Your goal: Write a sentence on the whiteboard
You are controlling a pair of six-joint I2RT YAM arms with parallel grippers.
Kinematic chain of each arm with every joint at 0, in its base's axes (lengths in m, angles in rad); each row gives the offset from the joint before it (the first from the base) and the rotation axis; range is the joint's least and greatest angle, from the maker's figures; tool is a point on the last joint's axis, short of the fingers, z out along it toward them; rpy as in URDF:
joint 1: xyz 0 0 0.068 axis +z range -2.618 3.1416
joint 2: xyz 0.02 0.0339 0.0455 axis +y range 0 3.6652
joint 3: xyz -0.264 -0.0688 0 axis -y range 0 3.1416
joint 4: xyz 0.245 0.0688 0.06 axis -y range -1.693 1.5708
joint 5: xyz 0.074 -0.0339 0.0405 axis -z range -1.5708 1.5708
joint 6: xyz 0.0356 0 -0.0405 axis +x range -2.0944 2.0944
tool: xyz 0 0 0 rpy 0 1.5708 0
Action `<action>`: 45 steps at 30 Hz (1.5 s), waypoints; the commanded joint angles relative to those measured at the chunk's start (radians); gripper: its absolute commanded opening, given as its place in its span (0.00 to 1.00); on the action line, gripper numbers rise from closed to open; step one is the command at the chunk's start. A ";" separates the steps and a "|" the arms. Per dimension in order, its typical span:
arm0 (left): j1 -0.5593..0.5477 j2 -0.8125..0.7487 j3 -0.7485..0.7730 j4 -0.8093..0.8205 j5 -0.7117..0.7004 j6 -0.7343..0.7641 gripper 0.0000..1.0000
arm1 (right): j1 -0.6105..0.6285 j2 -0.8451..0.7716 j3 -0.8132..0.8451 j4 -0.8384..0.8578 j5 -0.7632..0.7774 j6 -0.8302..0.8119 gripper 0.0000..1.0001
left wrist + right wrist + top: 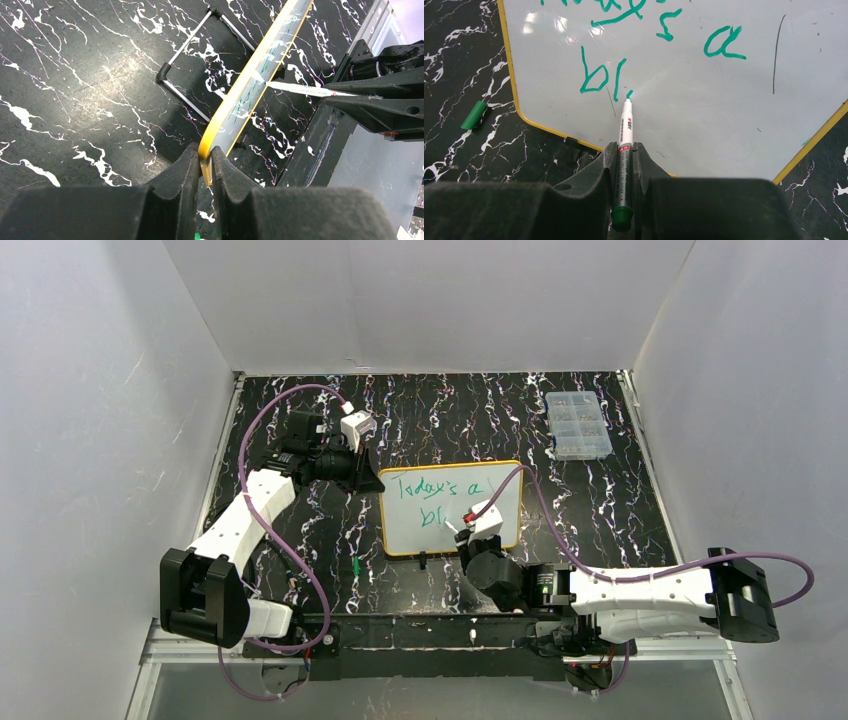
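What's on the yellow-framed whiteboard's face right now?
Visible: green handwriting, "Today's a" then "bl", on the yellow-framed white whiteboard; a white marker pen tip beside it. The black right gripper hides part of the bottom edge's right half.

Left gripper: fingers pinched on the whiteboard at its yellow frame.
Whiteboard: seen edge-on, green strokes on its face.
Marker: tip touching the whiteboard's face, held by the right gripper.
Wire stand: behind the whiteboard, on the table.
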 commanded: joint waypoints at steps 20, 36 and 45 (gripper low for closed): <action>0.007 -0.037 0.006 -0.001 0.002 0.011 0.00 | -0.002 0.000 0.034 0.036 0.077 -0.039 0.01; 0.007 -0.040 0.007 -0.001 0.000 0.011 0.00 | -0.002 0.006 0.010 -0.029 0.036 0.042 0.01; 0.006 -0.041 0.007 -0.001 -0.001 0.011 0.00 | 0.000 0.002 0.013 -0.080 0.054 0.071 0.01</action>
